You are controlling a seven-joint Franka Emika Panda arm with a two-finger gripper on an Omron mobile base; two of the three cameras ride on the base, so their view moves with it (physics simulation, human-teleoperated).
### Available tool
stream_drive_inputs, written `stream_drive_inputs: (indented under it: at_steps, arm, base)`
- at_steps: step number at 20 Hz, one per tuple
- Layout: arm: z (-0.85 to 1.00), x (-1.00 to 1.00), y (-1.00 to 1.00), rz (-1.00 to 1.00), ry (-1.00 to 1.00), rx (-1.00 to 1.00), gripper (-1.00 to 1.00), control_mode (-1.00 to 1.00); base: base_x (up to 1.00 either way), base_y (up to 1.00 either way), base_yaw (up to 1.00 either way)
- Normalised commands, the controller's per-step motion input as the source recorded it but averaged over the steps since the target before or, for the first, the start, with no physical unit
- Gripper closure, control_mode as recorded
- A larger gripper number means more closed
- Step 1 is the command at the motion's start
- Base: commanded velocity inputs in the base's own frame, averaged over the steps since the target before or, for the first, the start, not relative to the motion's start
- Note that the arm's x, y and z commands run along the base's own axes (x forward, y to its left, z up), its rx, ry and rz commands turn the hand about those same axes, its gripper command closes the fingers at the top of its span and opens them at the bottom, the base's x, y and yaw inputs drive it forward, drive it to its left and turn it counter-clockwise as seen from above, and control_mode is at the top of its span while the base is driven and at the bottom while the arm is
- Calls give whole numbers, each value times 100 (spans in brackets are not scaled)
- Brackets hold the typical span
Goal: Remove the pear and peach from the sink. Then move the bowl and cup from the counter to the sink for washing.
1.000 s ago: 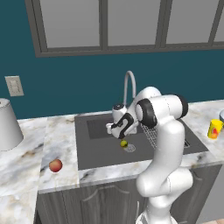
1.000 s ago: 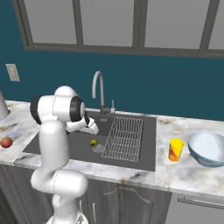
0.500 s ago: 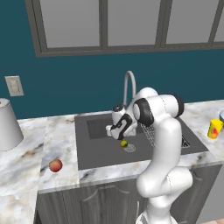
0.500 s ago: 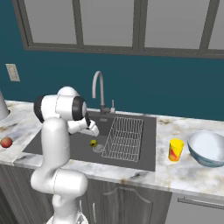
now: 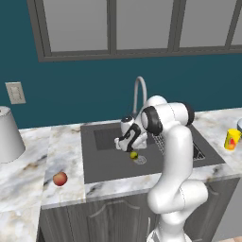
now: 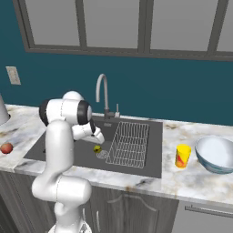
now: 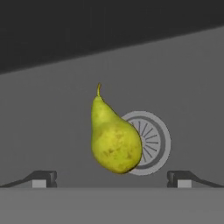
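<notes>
Two dark finger tips (image 7: 43, 178) sit spread wide at the bottom of your hand view, so your end effector (image 7: 111, 178) is fully open with nothing gripped between them. Just ahead of it you see the pear (image 7: 113, 139), yellow-green with its stem pointing up the picture, lying on the dark floor of the sink (image 7: 188, 87) and overlapping the edge of the round drain (image 7: 153, 140). From the base views, your end effector (image 5: 126, 142) hangs low inside the basin, close above the pear (image 5: 134, 154), which rests just beside the drain and near the wire rack (image 6: 129, 143). On the worktop (image 6: 195, 182) to the right of the sink stand the yellow cup (image 6: 183, 155) and, just beyond it, the pale bowl (image 6: 216, 154), apart from each other. On the worktop left of the sink lies the peach (image 5: 59, 178), well clear of the basin. Farther back you have the curved faucet (image 5: 138, 92) at the sink's rear edge.
</notes>
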Motion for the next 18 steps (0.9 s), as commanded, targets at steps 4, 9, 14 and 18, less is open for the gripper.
stream_drive_inputs:
  at_steps: [4, 9, 14, 18]
  arm:
    - [-18, 6, -7, 0, 6, 0, -100, -100]
    - [-17, 9, -4, 0, 4, 0, -100, -100]
    - [-14, 8, -4, 0, 6, 0, -100, -100]
    - [-16, 1, -1, 0, 10, 0, -100, -100]
  base:
    - [0, 0, 0]
    - [0, 0, 0]
    - [0, 0, 0]
    - [0, 0, 0]
